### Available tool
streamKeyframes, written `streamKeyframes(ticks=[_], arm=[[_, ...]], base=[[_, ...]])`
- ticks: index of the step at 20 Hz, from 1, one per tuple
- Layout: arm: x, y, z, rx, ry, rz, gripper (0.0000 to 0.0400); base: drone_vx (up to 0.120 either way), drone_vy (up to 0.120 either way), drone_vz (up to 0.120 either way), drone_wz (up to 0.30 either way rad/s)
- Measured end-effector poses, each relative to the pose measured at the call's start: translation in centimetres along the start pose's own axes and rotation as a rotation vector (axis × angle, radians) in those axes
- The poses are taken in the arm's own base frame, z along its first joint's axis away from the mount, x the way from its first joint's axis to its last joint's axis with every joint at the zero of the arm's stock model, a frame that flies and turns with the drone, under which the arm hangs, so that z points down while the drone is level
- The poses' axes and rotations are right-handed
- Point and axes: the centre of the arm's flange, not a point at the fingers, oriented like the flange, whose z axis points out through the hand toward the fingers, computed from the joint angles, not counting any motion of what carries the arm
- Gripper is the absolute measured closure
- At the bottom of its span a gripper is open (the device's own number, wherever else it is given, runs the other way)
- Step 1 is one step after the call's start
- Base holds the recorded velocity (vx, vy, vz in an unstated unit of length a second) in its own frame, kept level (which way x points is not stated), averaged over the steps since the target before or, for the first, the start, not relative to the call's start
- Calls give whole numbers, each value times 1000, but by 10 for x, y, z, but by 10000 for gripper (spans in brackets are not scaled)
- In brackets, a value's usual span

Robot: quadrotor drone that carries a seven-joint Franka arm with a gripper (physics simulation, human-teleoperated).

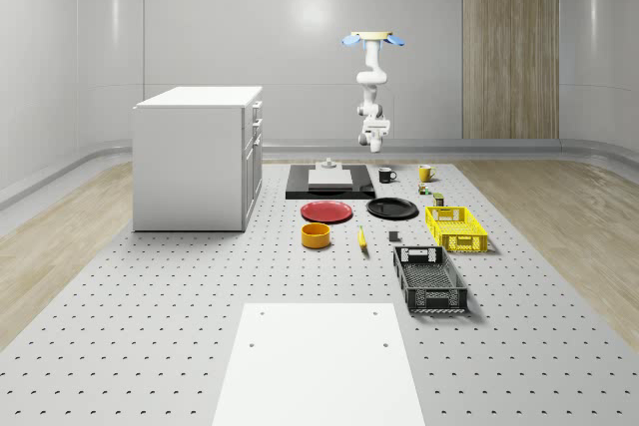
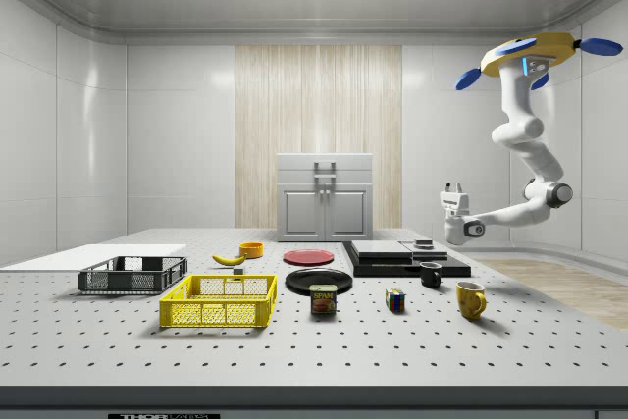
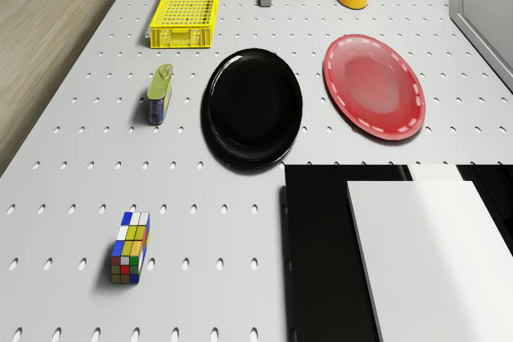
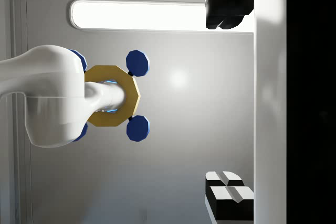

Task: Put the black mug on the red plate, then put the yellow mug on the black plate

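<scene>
Taking the black plate (image 2: 319, 280) as the anchor and reading across the side view from its left: a white sheet (image 2: 98, 254) lies at the table's end. Next come a black crate (image 2: 132, 275) and a yellow crate (image 2: 218, 301), both to the plate's left. A banana (image 2: 229, 260) and an orange bowl (image 2: 251, 249) sit behind them. The red plate (image 2: 308, 257) lies just behind the black plate, apart from it. A tin can (image 2: 323, 299) stands just in front of the plate, and a colour cube (image 2: 394, 300) lies further right.

The black mug (image 2: 431, 275) stands upright on the table right of the black plate, just in front of a black slab (image 2: 407, 260) that carries a white block. The yellow mug (image 2: 470, 299) stands upright near it, further right and nearer the camera. Neither mug is on a plate.

The gripper (image 2: 453, 187) hangs in the air above the black mug, well apart from it and pointing upward. In the wrist view its fingers (image 4: 226, 11) stand wide apart with nothing between them. The drone (image 2: 535, 54) hovers high up, further right than both mugs.

The table (image 2: 294, 350) is a grey perforated board. A white cabinet (image 2: 325, 197) stands behind the red plate. The room has pale walls and a wood panel (image 2: 318, 134).
</scene>
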Motion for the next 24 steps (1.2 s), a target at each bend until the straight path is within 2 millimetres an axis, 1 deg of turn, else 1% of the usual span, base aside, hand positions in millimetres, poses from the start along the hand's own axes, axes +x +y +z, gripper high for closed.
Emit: streamKeyframes(ticks=[9, 15, 18, 20, 22, 23, 24], arm=[[-7, -6, 0, -56, 66, -1, 0], [-20, -18, 4, -188, 204, -4, 0], [-33, -31, 11, -324, 342, -7, 0], [-44, -42, 21, -456, 475, -10, 0], [-56, -54, 38, -628, 647, -14, 0], [-62, -59, 50, -730, 748, -16, 0], [-67, -64, 64, -841, 859, -19, 0]], base=[[120, 0, 0, 0], [120, 0, 0, 0], [13, 0, -93, 0], [0, 0, -120, 0], [0, 0, -120, 0], [0, 0, -120, 0], [120, 0, -120, 0]])
